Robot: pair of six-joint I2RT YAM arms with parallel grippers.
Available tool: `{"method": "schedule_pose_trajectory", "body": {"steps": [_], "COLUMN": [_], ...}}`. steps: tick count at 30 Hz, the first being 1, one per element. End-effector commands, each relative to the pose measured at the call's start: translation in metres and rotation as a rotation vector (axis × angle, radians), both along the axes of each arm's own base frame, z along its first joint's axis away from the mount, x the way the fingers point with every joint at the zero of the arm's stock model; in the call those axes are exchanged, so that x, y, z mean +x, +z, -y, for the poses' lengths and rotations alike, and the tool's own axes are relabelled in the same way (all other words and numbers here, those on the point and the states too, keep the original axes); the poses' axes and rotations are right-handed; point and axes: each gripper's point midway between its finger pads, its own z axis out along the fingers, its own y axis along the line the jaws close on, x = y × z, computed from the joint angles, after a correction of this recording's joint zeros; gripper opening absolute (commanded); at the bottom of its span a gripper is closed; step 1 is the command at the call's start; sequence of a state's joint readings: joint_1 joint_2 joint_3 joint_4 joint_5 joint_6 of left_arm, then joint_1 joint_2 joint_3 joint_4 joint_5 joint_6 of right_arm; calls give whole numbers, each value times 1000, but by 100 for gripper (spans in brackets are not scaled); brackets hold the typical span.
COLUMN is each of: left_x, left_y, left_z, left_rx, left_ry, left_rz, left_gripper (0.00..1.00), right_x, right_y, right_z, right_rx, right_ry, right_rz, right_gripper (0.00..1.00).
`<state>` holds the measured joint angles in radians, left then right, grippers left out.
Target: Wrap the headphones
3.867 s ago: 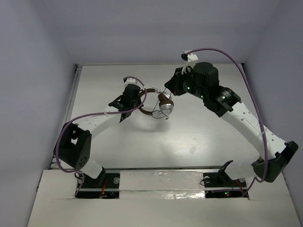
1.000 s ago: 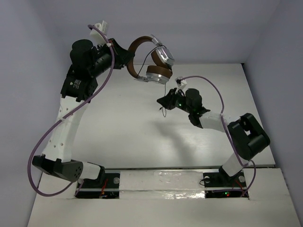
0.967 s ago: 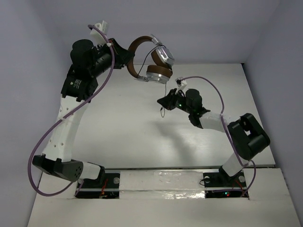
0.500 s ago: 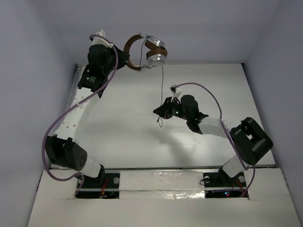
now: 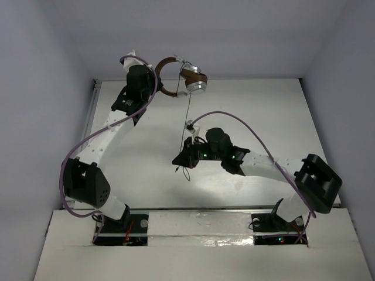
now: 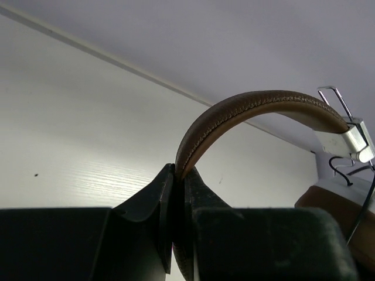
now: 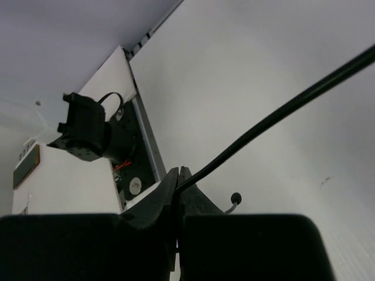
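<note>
Two arms work over the table (image 5: 263, 111): the left arm (image 5: 111, 126) rises from the table's near edge toward its far left side. There the left gripper (image 5: 157, 84) is clamped on the brown headband (image 6: 258, 105) of the headphones (image 5: 186, 79), holding them off the table above its far edge, silver ear cups to the right of the fingers. The thin dark cord (image 5: 188, 117) runs taut toward the table's middle, where the right gripper (image 5: 180, 161) pinches it tight, the right arm (image 5: 275, 170) folded low and reaching leftward.
</note>
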<state>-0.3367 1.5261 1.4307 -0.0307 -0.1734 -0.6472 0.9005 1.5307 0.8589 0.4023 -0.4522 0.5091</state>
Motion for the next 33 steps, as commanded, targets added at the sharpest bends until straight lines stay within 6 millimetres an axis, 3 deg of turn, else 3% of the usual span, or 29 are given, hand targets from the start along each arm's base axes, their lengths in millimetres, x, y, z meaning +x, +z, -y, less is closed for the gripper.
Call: {"method": "schedule_pose_trajectory", "body": {"steps": [1, 4, 5, 11, 12, 14, 15, 18, 19, 26, 29, 33], "left_x": [7, 5, 1, -16, -19, -29, -34, -48, -55, -81, -90, -99], "left_y": [35, 16, 9, -35, -41, -56, -63, -78, -78, -103, -109, -116], "left_z": [-14, -11, 4, 29, 32, 47, 50, 66, 72, 59, 53, 61], "left_rx": [15, 54, 66, 213, 241, 285, 308, 349, 350, 408, 421, 423], "left_ry": [139, 151, 125, 108, 97, 64, 49, -16, -50, -107, -114, -199], "left_rz": [136, 103, 92, 23, 13, -15, -32, -55, -53, -119, -138, -157], "left_gripper": [0, 0, 0, 0, 0, 0, 0, 0, 0, 0, 0, 0], "right_x": [-21, -19, -20, -3, 4, 9, 19, 36, 43, 94, 106, 113], "right_y": [46, 49, 48, 58, 76, 81, 95, 96, 108, 125, 130, 132], "right_z": [2, 9, 9, 28, 27, 34, 34, 41, 43, 89, 105, 113], "right_rx": [33, -23, -58, -186, -178, -225, -227, -314, -315, -447, -460, -462], "right_ry": [58, 7, -1, -114, -138, -160, -198, -256, -286, -535, -587, -600], "right_rz": [64, 55, 42, 65, 98, 123, 156, 203, 239, 334, 341, 374], "right_gripper": [0, 0, 0, 0, 0, 0, 0, 0, 0, 0, 0, 0]}}
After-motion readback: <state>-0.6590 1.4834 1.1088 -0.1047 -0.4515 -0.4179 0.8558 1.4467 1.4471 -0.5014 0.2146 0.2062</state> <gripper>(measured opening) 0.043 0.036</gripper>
